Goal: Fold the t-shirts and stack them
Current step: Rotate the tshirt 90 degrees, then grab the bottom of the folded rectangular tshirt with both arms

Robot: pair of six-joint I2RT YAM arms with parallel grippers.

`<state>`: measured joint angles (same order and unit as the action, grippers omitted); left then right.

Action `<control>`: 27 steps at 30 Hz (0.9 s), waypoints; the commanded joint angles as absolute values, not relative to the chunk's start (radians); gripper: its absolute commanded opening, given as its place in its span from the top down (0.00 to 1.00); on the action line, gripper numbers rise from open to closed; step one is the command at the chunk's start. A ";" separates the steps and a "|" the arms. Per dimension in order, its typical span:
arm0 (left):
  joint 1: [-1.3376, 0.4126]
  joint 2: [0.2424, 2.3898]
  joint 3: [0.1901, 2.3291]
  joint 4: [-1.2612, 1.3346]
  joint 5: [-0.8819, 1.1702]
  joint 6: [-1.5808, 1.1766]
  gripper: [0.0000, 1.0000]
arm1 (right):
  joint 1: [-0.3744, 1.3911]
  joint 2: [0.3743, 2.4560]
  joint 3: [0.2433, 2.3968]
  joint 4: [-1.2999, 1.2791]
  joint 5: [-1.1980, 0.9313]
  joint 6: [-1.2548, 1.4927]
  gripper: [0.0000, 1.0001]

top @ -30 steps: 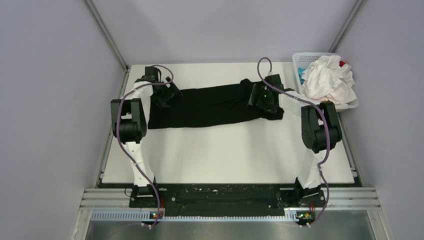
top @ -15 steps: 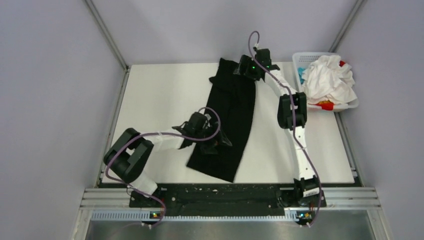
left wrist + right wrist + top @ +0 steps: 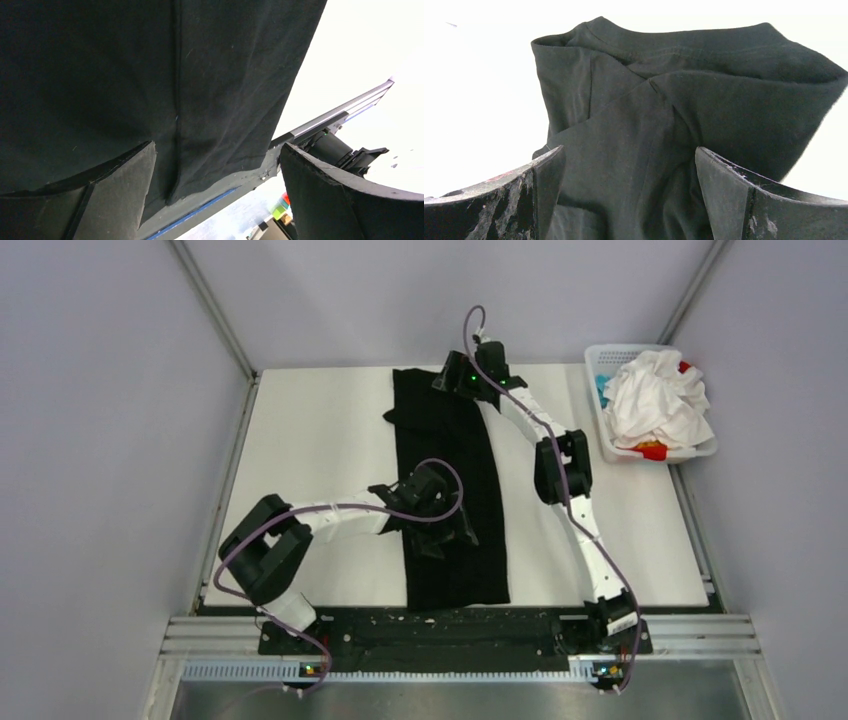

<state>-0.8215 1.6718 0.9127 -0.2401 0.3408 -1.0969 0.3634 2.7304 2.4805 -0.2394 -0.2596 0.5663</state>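
the black t-shirt point(image 3: 450, 430) lies as one long folded strip on the table point(image 3: 320, 440). it runs from the right gripper point(image 3: 452, 378) at its far end, under the left gripper point(image 3: 448, 532), to the table's near edge. from above, both grippers' fingertips show beyond their own wrists, and the cloth directly under each is covered.

the left wrist view cuts the shirt off at the frame's top and one side. a seam runs down between the fingers point(image 3: 125, 175), which stand wide apart with nothing pinched. the shirt lies flat beneath and ahead of them.

in the right wrist view that gripper is also spread wide and released. the bunched collar end lies between and ahead of its fingers point(image 3: 734, 190); whether they touch the cloth i cannot tell.

well off to the right gripper's outer side, white t-shirts point(image 3: 655, 400) are heaped in a basket point(image 3: 700, 452), with bits of red and blue too small to make out.
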 commanded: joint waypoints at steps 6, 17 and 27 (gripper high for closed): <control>-0.819 1.321 0.898 -0.568 0.060 -0.982 0.01 | 0.359 2.176 2.064 -0.408 -0.144 0.352 0.01; -0.935 1.134 0.604 -0.537 0.138 -1.081 0.10 | 0.492 1.206 0.844 -0.363 -0.045 0.566 0.02; -1.089 1.210 0.534 -0.446 0.107 -1.191 0.44 | 0.782 0.802 0.405 -0.465 -0.152 0.850 0.09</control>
